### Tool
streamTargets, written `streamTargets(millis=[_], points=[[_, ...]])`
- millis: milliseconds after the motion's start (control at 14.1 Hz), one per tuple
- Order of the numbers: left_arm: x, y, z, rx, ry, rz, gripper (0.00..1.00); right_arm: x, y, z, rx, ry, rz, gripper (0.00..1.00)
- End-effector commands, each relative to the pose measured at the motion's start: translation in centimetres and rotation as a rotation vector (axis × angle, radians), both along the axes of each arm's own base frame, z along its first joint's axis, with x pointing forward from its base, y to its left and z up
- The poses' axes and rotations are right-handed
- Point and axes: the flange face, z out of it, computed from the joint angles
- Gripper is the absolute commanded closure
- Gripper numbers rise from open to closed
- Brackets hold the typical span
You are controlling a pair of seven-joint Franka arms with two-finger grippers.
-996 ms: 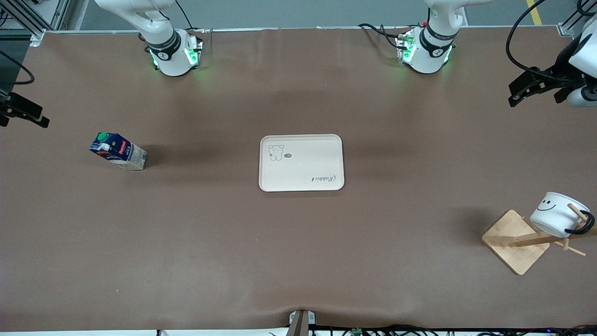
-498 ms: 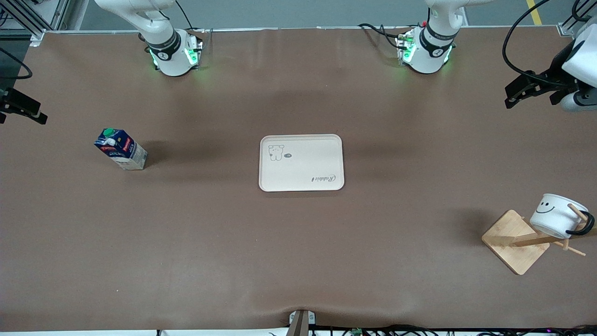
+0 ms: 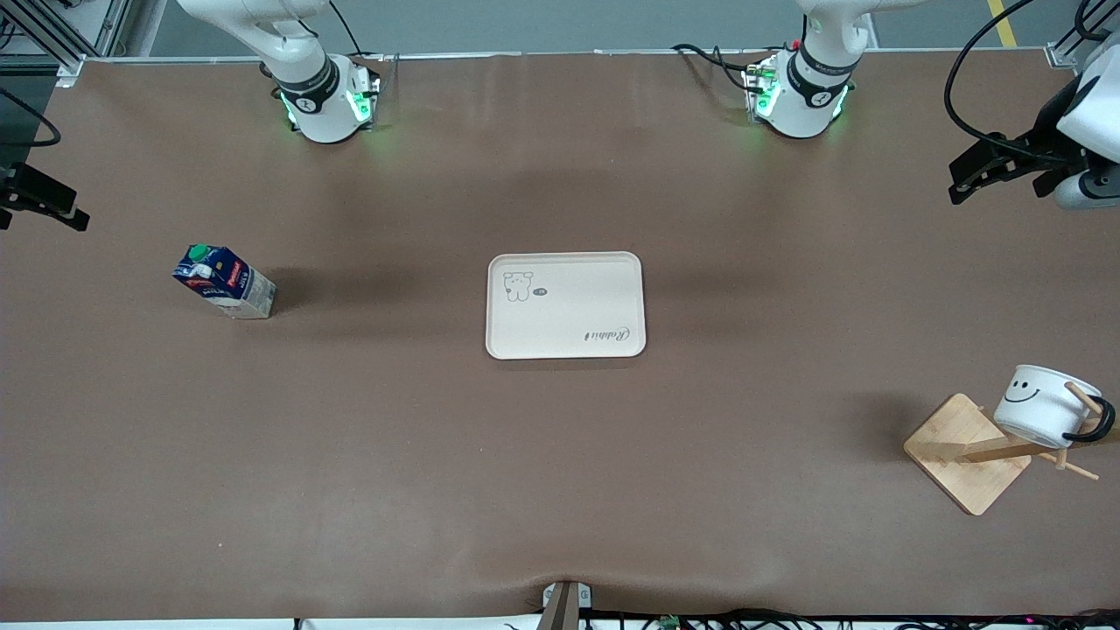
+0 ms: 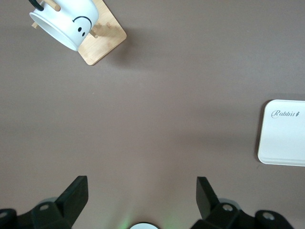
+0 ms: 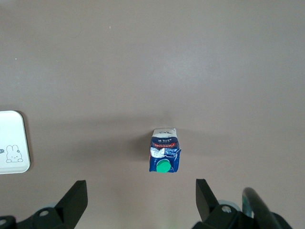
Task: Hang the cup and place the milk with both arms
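The milk [image 3: 224, 282] stands on the bare table toward the right arm's end, apart from the tray; it also shows in the right wrist view [image 5: 164, 152], green cap up. My right gripper [image 5: 140, 198] is open and empty, high over the table beside the milk; in the front view it [image 3: 39, 206] is at the picture's edge. The cup [image 3: 1046, 404] hangs by its black handle on a peg of the wooden rack [image 3: 967, 452]; the left wrist view shows the cup [image 4: 64, 24] too. My left gripper [image 4: 141, 191] is open and empty, high over the table's left-arm end [image 3: 976, 173].
A beige tray [image 3: 565, 304] with a small animal drawing lies at the table's middle, with nothing on it; it shows in the left wrist view [image 4: 283, 133] and the right wrist view [image 5: 12, 143]. The rack's base [image 4: 102, 36] stands near the table's front corner.
The milk's top has swayed a little back and forth while its foot stayed put. The cup has swung slightly on its peg. Both grippers have shifted only slightly.
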Motion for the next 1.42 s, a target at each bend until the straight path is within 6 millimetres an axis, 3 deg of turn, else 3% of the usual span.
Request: streamTargets(millis=[0,284,1351], points=[[0.1,0.2,0.6,-0.006,-0.018,-0.012,0.00,-0.5,0.0,0.8,-0.012,-0.005,0.011,0.00],[0.1,0.1,0.6,-0.013,-0.018,-0.013,0.00,-0.3,-0.5,2.0,-0.019,-0.039,0.003,0.00],[0.6,0.0,0.4,-0.005,-0.014,-0.011,0.00,-0.5,-0.5,1.6,-0.013,-0.010,-0.006,0.00]])
